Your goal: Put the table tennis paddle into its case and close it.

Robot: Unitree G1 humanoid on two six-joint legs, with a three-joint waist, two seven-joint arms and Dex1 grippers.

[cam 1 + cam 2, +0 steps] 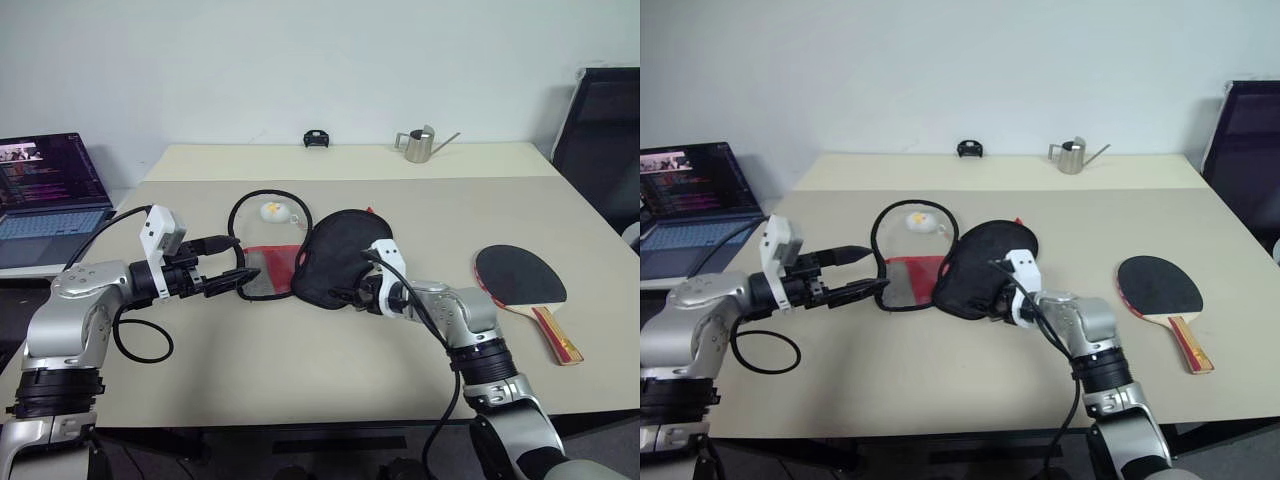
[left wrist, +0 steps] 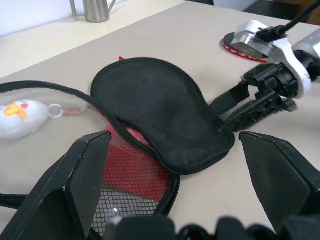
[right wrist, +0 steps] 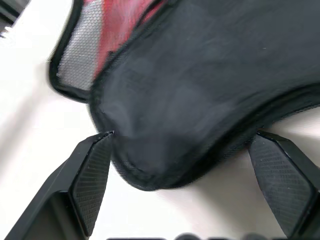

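- Black fabric case (image 1: 335, 258) lies unzipped near the middle of the beige bench (image 1: 300, 370), its soft rounded flap folded over, red mesh panel showing beside it.
- Right claw (image 1: 347, 297) sits at the case's near edge, fingers spread wide, gripping nothing.
- Left claw (image 1: 232, 262) hovers just beside the case's mesh side, also wide open and empty.
- Table tennis paddle (image 1: 525, 285), round black rubber face with striped wooden handle, rests well right of the case.

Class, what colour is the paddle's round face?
Black, on the table tennis paddle; clearest in the left eye view.
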